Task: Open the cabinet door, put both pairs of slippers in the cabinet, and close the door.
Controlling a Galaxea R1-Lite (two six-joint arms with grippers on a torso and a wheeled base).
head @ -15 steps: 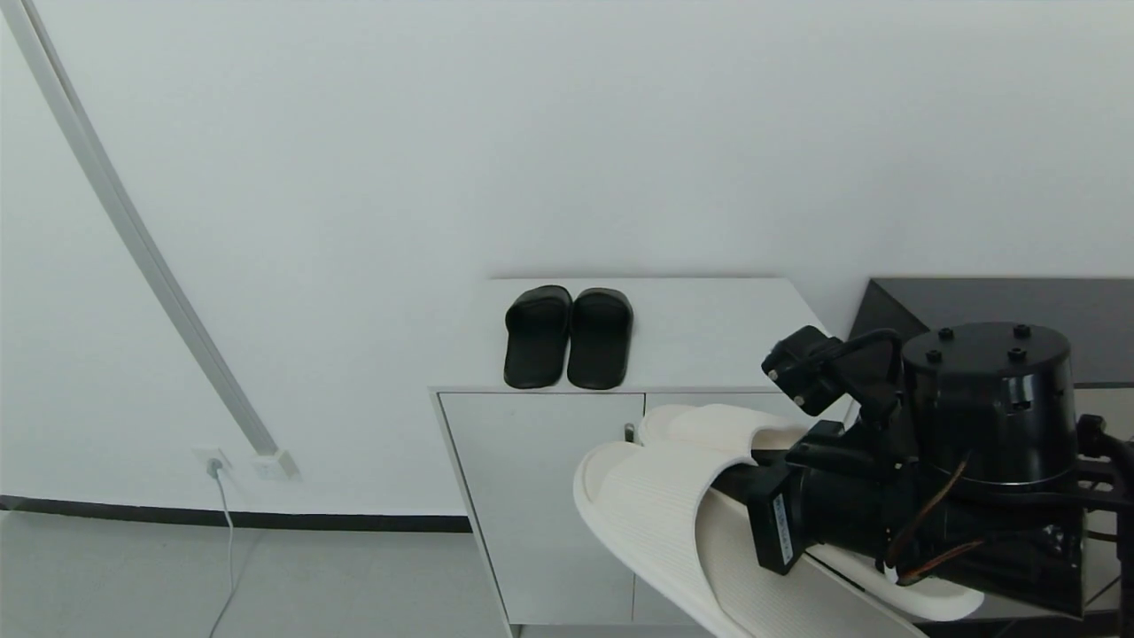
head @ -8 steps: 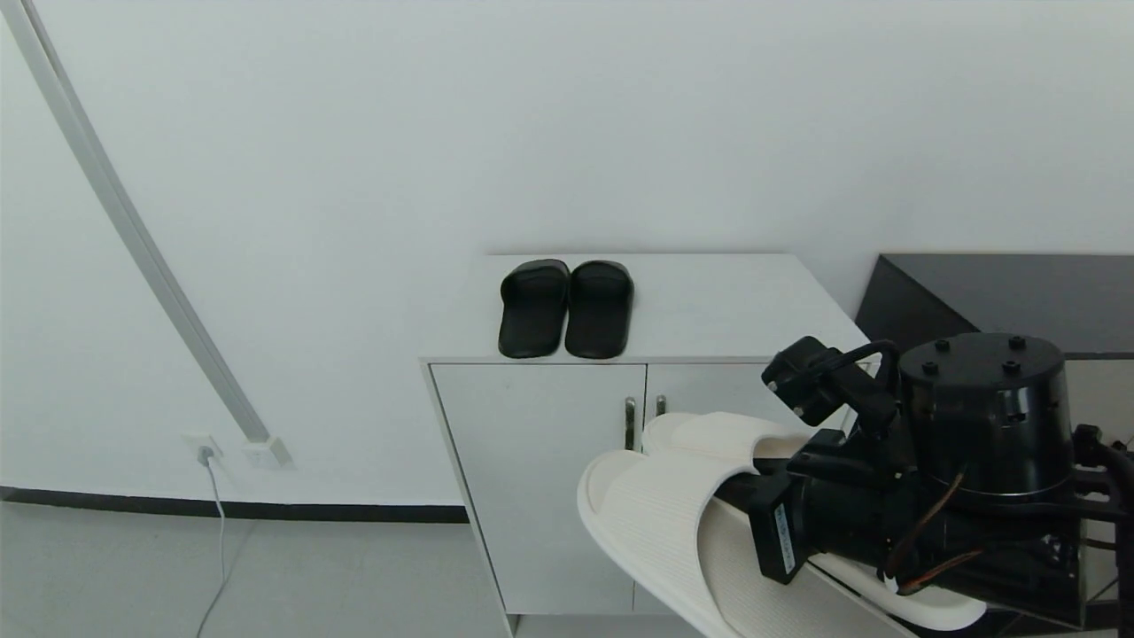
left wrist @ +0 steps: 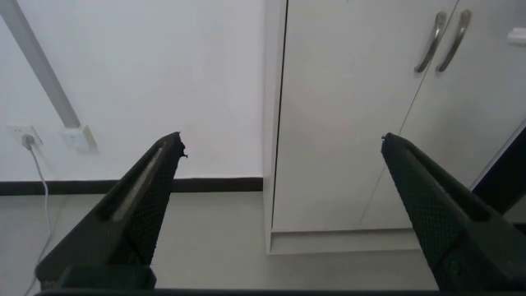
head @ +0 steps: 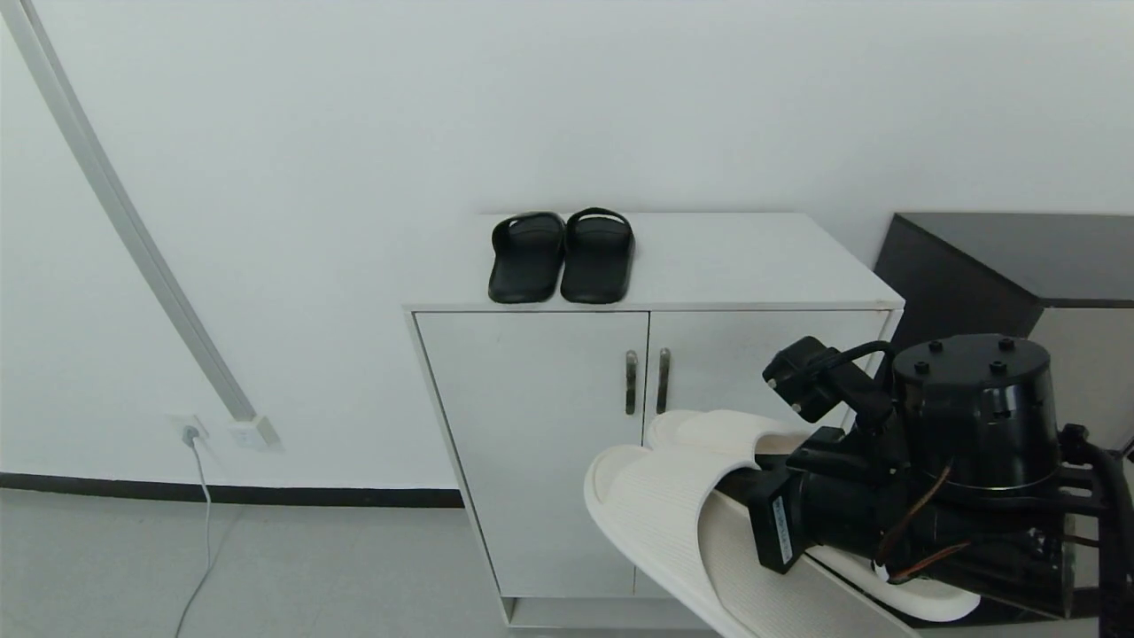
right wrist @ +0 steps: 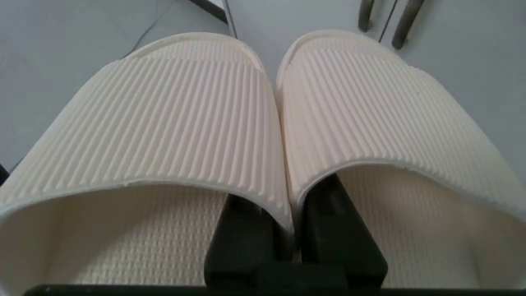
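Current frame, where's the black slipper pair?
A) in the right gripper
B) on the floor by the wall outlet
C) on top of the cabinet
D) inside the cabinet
C: the black slippers sit side by side on top of the cabinet, whose doors are both shut. The pair clamped in the right gripper is the white slippers.

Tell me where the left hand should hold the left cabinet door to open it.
Take the vertical bar handle at the inner edge of the left door. Come from the front with the open left hand, one finger on each side; the bar seems to stand off the door.
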